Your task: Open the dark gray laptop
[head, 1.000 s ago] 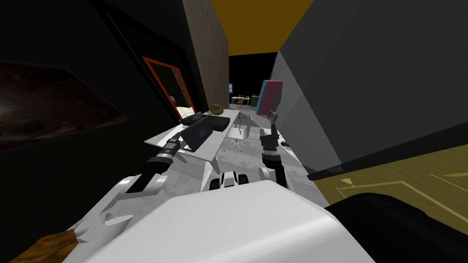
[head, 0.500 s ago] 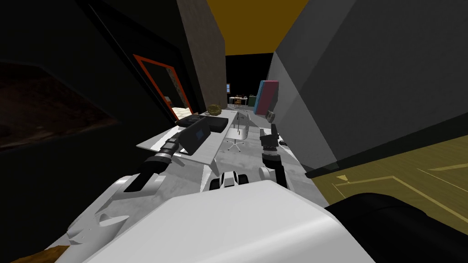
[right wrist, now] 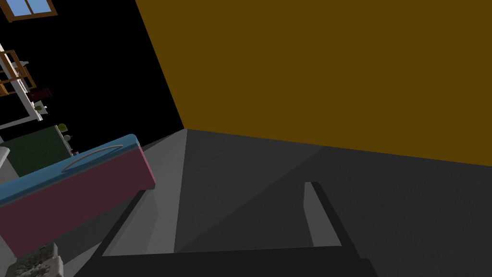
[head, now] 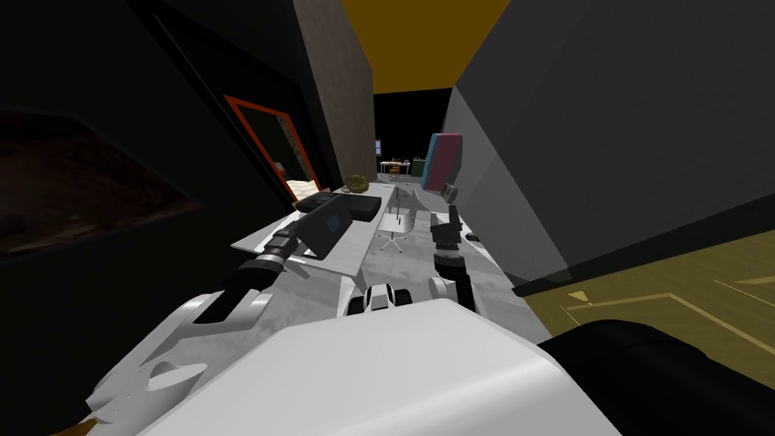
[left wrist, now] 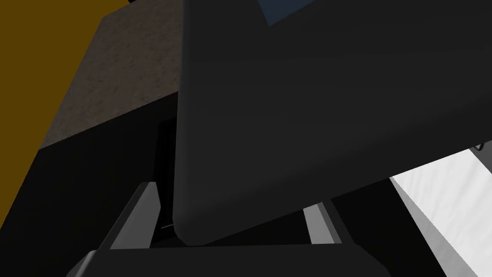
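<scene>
My left arm reaches forward and leftward over a white desk, and my left pincer is at the near edge of the dark gray laptop. The laptop sits on that desk with its lid partly raised and tilted back, and there is a small blue patch on the lid's outer face.

From my left wrist, the lid is a broad dark slab whose rounded corner comes down between my two fingers. They stand apart, not clamped. A dark gap shows between this finger and the lid's edge. The other finger is partly hidden behind the lid, so I cannot tell whether it touches. A strip of the white desk top shows beside that second finger.

Just behind the laptop on the desk lies a flat black box; I cannot tell what it is. A white swivel chair stands just beside the desk, to its right.

My right pincer is held up in the air to the right of the chair, well apart from the laptop. Its fingers are spread wide apart. Near it stands a case with a blue edge, a dark red side and a thin handle.
</scene>
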Tool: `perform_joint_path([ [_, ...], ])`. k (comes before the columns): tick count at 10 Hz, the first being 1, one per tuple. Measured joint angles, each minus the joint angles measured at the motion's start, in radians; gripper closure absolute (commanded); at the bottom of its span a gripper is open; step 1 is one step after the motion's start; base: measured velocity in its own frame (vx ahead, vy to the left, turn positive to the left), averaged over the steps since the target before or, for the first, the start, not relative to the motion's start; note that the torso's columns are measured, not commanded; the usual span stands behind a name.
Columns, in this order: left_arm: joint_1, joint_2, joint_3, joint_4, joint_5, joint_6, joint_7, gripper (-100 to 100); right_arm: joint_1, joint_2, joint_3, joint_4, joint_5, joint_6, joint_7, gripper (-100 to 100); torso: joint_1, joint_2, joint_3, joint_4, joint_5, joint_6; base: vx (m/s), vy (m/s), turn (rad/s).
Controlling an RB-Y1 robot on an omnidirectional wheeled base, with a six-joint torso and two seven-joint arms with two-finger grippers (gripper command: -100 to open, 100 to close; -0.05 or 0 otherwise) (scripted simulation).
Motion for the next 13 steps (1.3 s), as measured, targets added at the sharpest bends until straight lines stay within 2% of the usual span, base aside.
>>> perform_joint_path([
  [5,0.037,0.008,-0.002,-0.085,0.092,0.112,0.102,100,0.0,0.0,0.0,0.0,0.0,0.0,0.0,0,-0.008,0.006,0.003,0.003,-0.004,0.001,0.015,0.077,-0.017],
  [6,0.039,0.009,-0.003,-0.087,0.094,0.118,0.106,100,0.0,0.0,0.0,0.0,0.0,0.0,0.0,0,-0.01,0.006,0.003,0.004,-0.005,0.002,-0.004,0.078,-0.059],
  [10,0.043,-0.024,-0.016,-0.077,0.168,0.147,0.171,100,0.0,0.0,0.0,0.0,0.0,0.0,0.0,0,-0.009,0.003,0.001,0.001,-0.004,0.003,-0.004,0.085,-0.051],
  [13,0.042,-0.035,-0.025,-0.066,0.194,0.156,0.195,100,0.0,0.0,0.0,0.0,0.0,0.0,0.0,0,-0.01,0.002,0.0,0.002,-0.005,0.003,-0.001,0.045,-0.025],
])
